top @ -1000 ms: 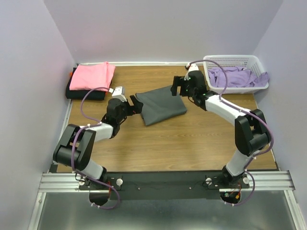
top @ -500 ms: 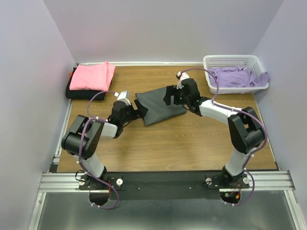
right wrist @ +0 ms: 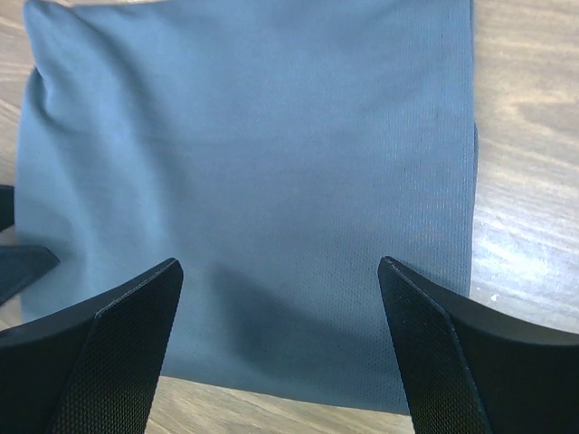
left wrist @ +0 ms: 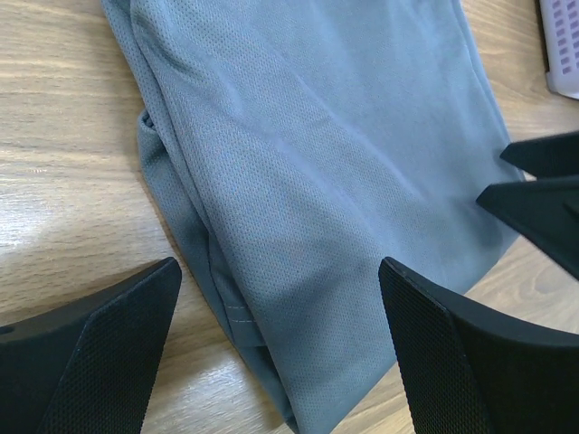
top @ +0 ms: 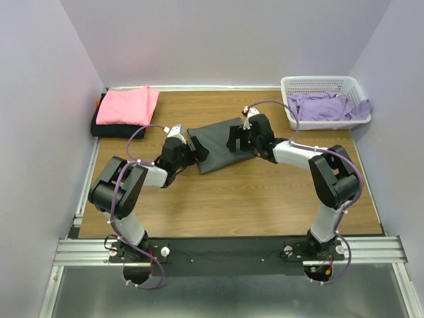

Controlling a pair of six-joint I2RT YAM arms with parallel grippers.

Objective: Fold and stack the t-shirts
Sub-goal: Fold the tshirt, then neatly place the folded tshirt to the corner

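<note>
While the folded grey t-shirt (top: 215,142) lies flat in the middle of your worktop (top: 232,199), both of your arms are low beside it; your left arm (top: 149,175) reaches to its left edge and your right arm (top: 295,152) to its right edge, so the cloth sits between the two.

Your left jaws are spread wide and grip nothing; in the left wrist view their dark fingers (left wrist: 109,362) stand either side of the near corner of the grey t-shirt (left wrist: 317,181), one over bare wood and one over the cloth's face, with the layered edge running between them; you cannot tell from these views whether the tips touch the fabric.

Your right jaws are likewise spread wide and hold nothing; in the right wrist view their fingers (right wrist: 479,362) frame the smooth face of the grey t-shirt (right wrist: 253,163), and the tips of the left jaws show at that view's left edge.

In the far left corner your pink t-shirt (top: 127,105) rests folded on top of the black t-shirt (top: 116,129); in the far right corner the lavender t-shirts (top: 328,106) lie crumpled in the white basket (top: 321,81), with some cloth hanging over its right rim.
</note>
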